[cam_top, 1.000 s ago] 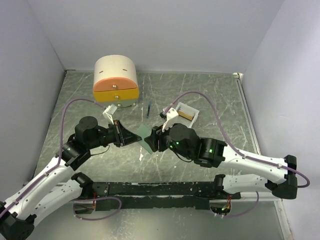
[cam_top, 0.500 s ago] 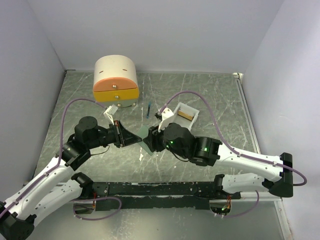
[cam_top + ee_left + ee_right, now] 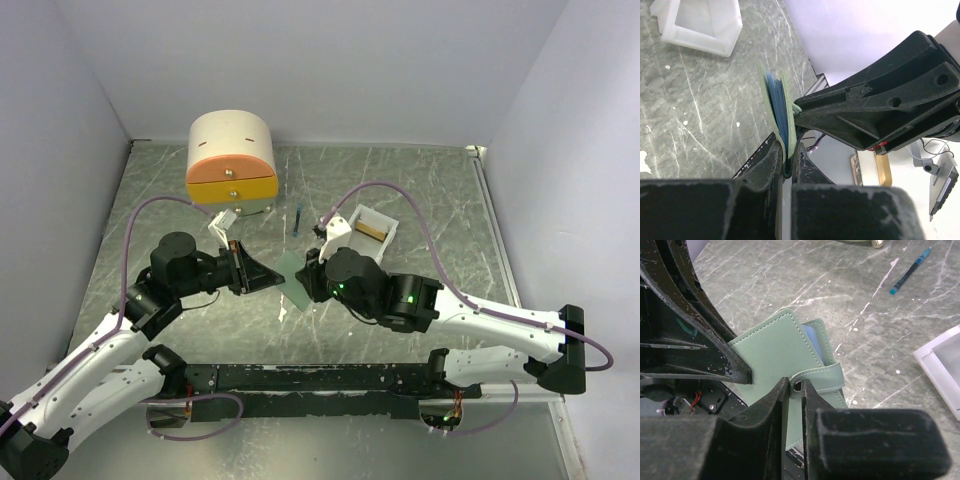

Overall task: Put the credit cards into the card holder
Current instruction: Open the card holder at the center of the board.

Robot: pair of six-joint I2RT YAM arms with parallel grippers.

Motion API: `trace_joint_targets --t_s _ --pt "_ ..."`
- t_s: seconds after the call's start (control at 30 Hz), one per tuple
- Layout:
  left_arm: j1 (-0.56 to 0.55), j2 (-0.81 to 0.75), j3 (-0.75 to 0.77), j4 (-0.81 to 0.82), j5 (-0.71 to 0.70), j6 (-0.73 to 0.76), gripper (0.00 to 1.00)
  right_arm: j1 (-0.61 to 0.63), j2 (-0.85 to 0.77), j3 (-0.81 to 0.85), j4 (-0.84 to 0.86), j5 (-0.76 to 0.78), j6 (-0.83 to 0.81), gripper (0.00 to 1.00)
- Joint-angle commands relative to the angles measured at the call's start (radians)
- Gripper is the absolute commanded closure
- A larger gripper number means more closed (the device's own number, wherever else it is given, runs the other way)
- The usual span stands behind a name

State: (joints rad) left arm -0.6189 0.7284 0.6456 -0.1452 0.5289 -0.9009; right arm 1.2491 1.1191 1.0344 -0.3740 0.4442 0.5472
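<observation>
The right end effector (image 3: 794, 386) has shifted left; it and the left end effector (image 3: 787, 150) each pinch the one card holder (image 3: 772, 347).

We saw a cream-and-orange drawer box (image 3: 231, 160) standing at the back left of the marbled grey-green table (image 3: 430, 190). A thin blue pen (image 3: 298, 217) lay between it and a white open tray (image 3: 381, 213), apart from both.

The card holder (image 3: 291, 272) sits between left hand (image 3: 272, 277) and right hand (image 3: 304, 283), tray (image 3: 380, 215) behind.
</observation>
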Motion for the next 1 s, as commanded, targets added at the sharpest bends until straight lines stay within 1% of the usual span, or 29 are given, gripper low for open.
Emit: trace_joint_targets --t_s 0.0,0.13,0.33,0.47,0.57,0.7,0.77,0.9,0.97 --pt "-0.002 -0.017 0.015 0.086 0.056 -0.003 0.93 -0.003 0.001 0.006 -0.055 0.059 0.001 0.91" --pt "-0.002 -0.015 0.02 0.073 0.049 0.006 0.93 -0.004 0.002 0.009 -0.076 0.083 0.005 1.0" --pt "-0.002 -0.009 0.03 0.049 0.044 0.025 0.93 -0.003 -0.029 -0.014 -0.072 0.108 0.011 1.0" --pt "-0.002 -0.005 0.039 0.002 0.011 0.046 0.93 -0.003 -0.048 -0.028 -0.082 0.126 0.02 1.0" --pt "-0.002 0.008 0.036 -0.024 -0.01 0.061 0.93 -0.004 -0.058 -0.064 -0.059 0.099 0.026 1.0" --pt "-0.002 0.054 0.015 -0.036 -0.029 0.064 0.85 -0.003 -0.07 -0.107 -0.015 0.049 0.05 1.0" --pt "-0.002 0.091 -0.006 -0.03 -0.03 0.068 0.85 -0.002 -0.085 -0.145 0.013 0.042 0.073 1.0" --pt "-0.002 0.176 -0.085 0.069 -0.001 0.045 0.82 -0.003 -0.106 -0.253 0.089 0.013 0.14 1.0" --pt "-0.002 0.231 -0.104 0.088 -0.001 0.06 0.78 -0.002 -0.105 -0.295 0.101 0.012 0.174 1.0"
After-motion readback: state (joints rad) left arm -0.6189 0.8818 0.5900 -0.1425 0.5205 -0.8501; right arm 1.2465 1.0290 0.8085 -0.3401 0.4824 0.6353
